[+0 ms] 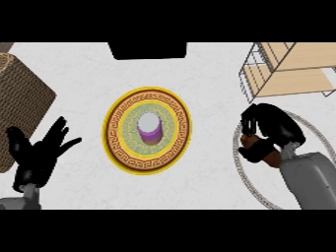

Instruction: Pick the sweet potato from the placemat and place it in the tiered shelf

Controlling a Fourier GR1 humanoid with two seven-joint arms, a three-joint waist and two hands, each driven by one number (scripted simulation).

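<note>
Your right hand (266, 132) is curled round the sweet potato (271, 156), held over the round placemat (323, 135) at the right side of the white counter (207, 74). The tiered shelf (294, 69) stands at the upper right, just beyond the hand, with bare counter between them. Your left hand (39, 150) rests with fingers spread at lower left, beside the wicker basket (7, 103). A gold-rimmed plate (119, 125) bearing a purple cup (150, 132) occupies the centre. A dark block (149, 50) sits at the far edge.

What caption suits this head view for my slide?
Right hand curled round the brown sweet potato over the round grey placemat, below the wooden tiered shelf.
</note>
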